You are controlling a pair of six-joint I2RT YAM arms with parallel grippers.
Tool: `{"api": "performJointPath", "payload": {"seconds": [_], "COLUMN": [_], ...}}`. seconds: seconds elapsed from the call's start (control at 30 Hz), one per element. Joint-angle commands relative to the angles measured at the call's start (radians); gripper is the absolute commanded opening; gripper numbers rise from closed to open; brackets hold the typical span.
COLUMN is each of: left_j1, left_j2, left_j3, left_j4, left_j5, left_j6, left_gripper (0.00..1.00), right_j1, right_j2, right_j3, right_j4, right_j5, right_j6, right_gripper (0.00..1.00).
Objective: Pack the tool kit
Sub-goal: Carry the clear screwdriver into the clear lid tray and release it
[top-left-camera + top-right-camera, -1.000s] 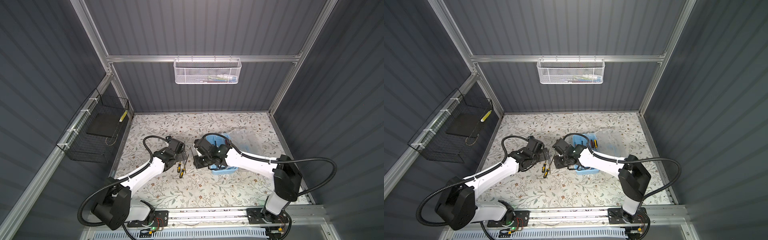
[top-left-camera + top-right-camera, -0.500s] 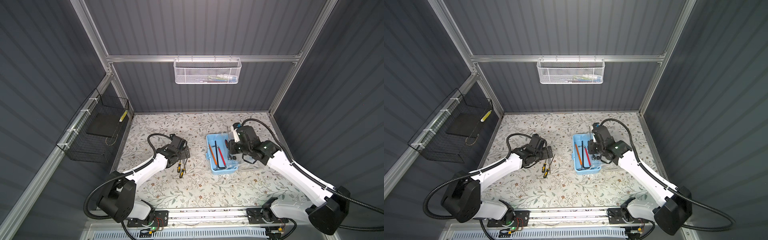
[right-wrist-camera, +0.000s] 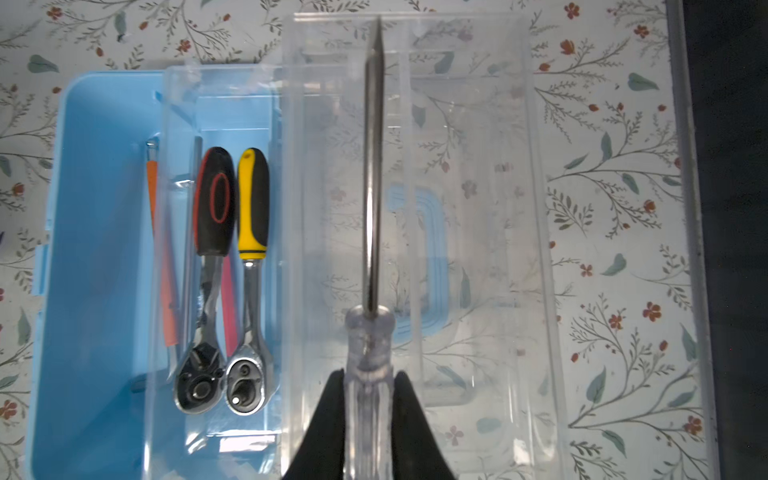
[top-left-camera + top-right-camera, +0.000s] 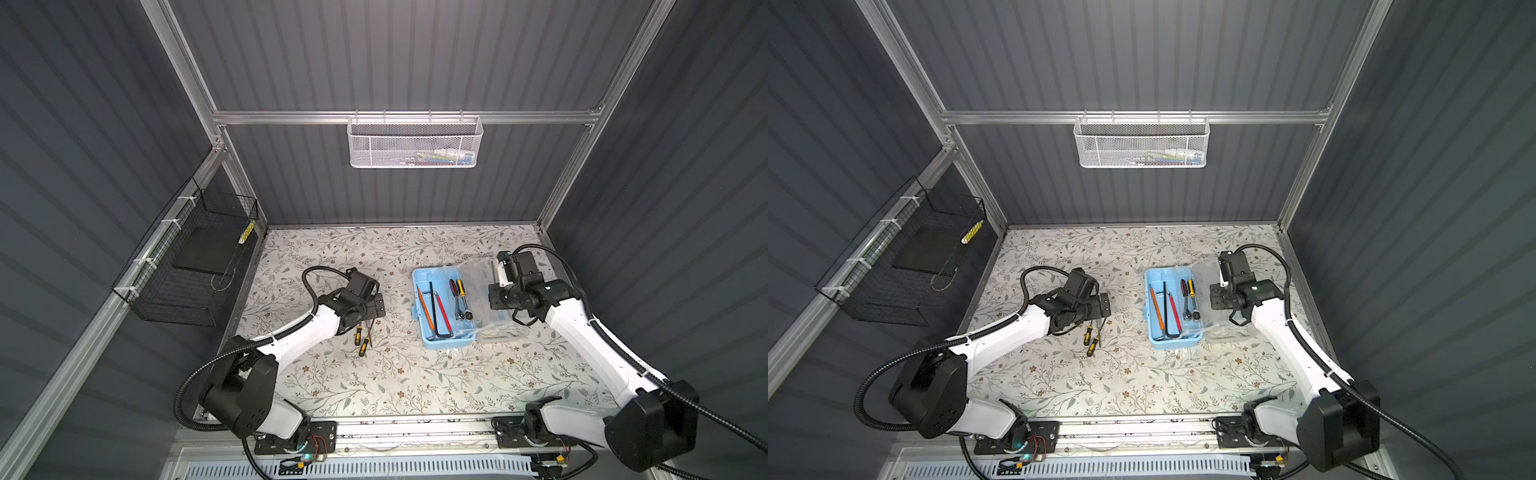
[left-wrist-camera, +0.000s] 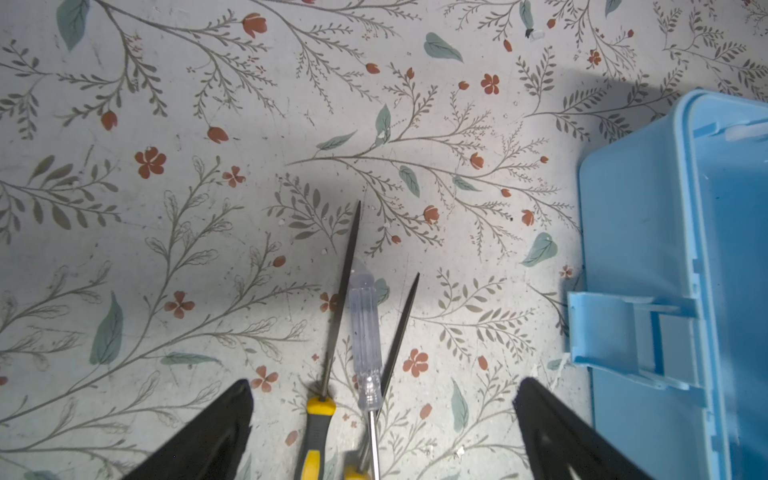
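Right gripper is clamped on the clear-handled screwdriver. I'm hovering it over the open clear lid, not the blue box beside it. Release here and it lands on the lid and blocks closing. Left gripper is spread wide above three loose tools on the mat. If I close now, I shut on air above them.

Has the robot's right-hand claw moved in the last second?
Yes. The right gripper crossed from the left of the blue box to its right, over the clear lid.
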Motion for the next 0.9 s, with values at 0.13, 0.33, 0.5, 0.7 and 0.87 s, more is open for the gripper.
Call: {"api": "performJointPath", "payload": {"seconds": [0.13,0.33,0.5,0.7,0.87], "left_j1": [-0.006,-0.006,-0.006,-0.006,-0.006], "left_j2": [0.024,0.026,0.039,0.07,0.154], "left_j3": [0.04,0.037,0.046,0.068,0.131], "left_j4": [0.0,-0.001,0.001,-0.015,-0.067], "left_j5": [0.019,0.015,0.016,-0.003,-0.023], "left_j6": [0.029,0.03,0.033,0.041,0.073], "left_gripper": [1.0,1.0,1.0,0.96,0.81], "right_j1": [-0.009,-0.009,-0.009,-0.009,-0.008], "right_j2": [0.068,0.086,0.085,0.038,-0.011], "right_j3": [-0.009,-0.019,-0.019,-0.01,0.003], "right_j4": [0.001,0.0,0.002,0.014,0.017], "right_j5": [-0.004,0.011,0.014,-0.032,-0.06], "right_j6": [-0.024,-0.015,0.001,0.042,0.074], "right_gripper": [0.09,0.17,0.4,0.61,0.66]}}
